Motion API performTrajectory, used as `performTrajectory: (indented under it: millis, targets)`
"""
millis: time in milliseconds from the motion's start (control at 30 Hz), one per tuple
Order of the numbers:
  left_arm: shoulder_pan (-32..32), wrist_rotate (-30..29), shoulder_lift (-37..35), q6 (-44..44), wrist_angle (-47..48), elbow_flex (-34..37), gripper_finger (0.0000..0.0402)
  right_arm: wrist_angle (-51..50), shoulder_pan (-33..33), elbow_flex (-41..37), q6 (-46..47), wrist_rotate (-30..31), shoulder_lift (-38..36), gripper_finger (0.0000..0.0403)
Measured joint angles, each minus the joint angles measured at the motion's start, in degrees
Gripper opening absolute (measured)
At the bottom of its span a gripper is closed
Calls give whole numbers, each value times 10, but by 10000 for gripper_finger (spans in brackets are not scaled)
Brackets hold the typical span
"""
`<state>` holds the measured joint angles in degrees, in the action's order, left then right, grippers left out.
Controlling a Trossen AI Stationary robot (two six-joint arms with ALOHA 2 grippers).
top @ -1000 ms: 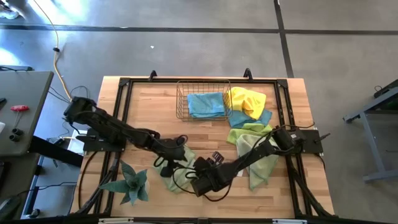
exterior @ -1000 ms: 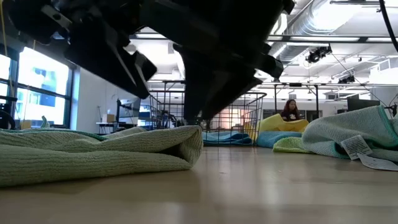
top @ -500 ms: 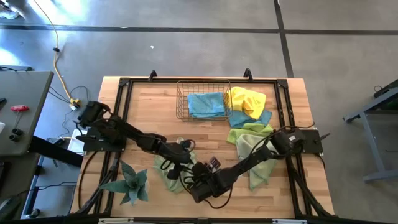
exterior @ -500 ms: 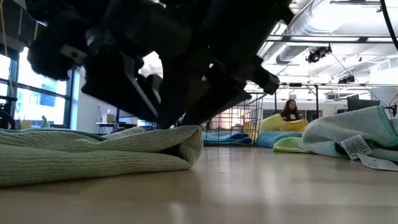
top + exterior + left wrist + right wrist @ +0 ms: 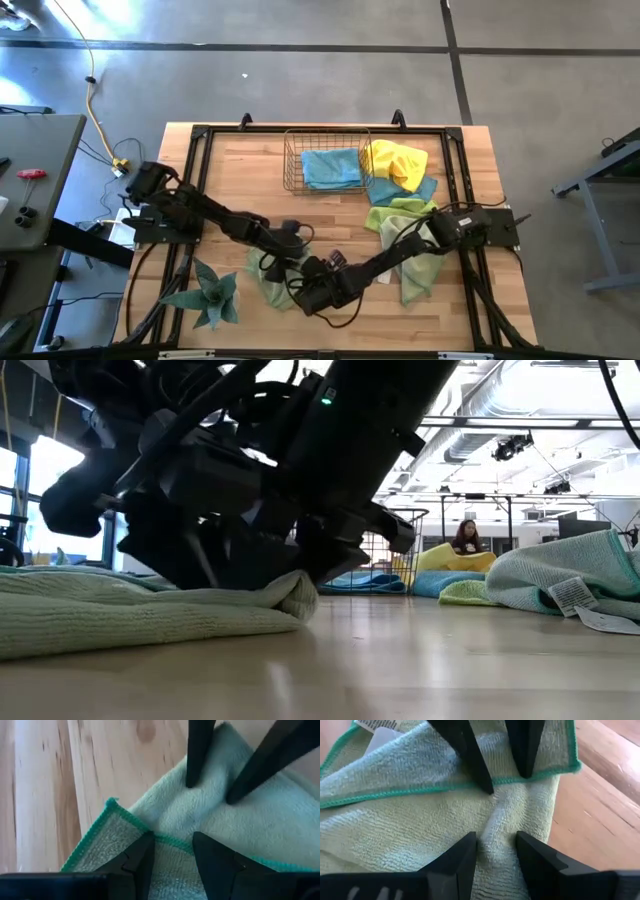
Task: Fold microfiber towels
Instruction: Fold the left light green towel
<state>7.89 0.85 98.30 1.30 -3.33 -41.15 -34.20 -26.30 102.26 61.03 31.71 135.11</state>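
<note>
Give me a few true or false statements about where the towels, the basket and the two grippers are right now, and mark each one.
1. A light blue towel lies in the wire basket. True.
2. The left gripper and right gripper are both down at the pale green towel. True.
3. The yellow towel is inside the basket. False: it lies beside the basket on the table.
4. The spiky plant stands on the towel pile. False: it stands apart, near the table's front left.
</note>
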Motion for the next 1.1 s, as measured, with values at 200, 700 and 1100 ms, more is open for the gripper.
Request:
performTrajectory:
  millis: [200, 700, 1100]
  targets:
    - [4, 3, -45, -10, 114, 1, 131, 0, 1, 0, -3, -10, 0, 133]
    - [24, -43, -203, 8, 243, 2, 130, -1, 5, 0, -18, -21, -1, 133]
    - [-1, -79, -117, 11, 124, 2, 130, 6, 8, 0, -26, -18, -1, 133]
